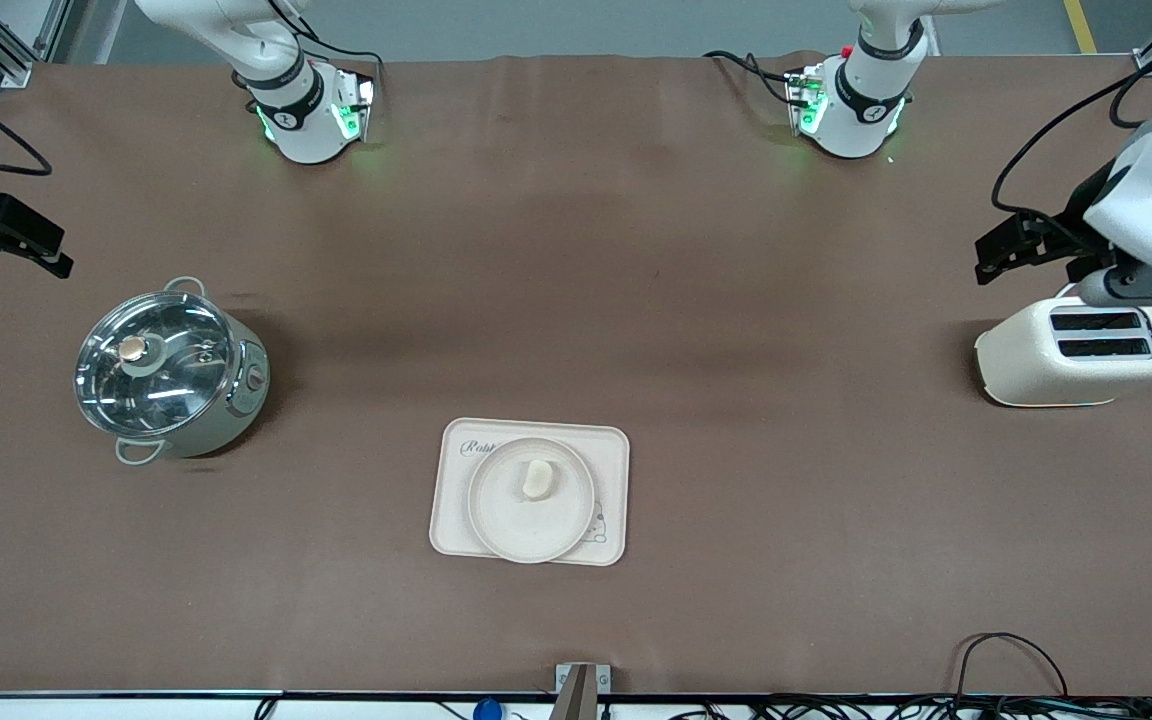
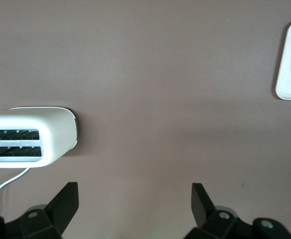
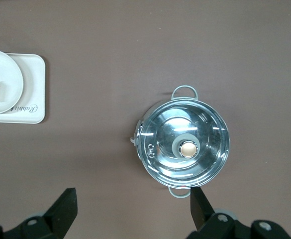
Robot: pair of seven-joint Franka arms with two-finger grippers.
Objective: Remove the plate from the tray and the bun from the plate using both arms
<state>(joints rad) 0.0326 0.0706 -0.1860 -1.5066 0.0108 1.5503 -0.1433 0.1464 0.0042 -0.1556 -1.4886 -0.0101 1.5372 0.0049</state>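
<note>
Left pincer (image 2: 134, 199), wide, over bare brown tabletop (image 1: 736, 300) beside white toaster (image 1: 1081, 352); right pincer (image 3: 134, 204), wide, cropped at frame edge. Pale oblong bun (image 1: 537, 478) lies lengthwise toward the camera on round cream plate (image 1: 531, 515), covering rectangular rabbit tray (image 1: 456, 500).

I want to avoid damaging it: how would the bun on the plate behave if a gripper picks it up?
The bun looks like soft dough, so it would probably dent under a firm squeeze. It is tiny beside the plate, so likely very light. Its rounded shape may let it roll or slide on the plate's smooth surface if nudged.
</note>
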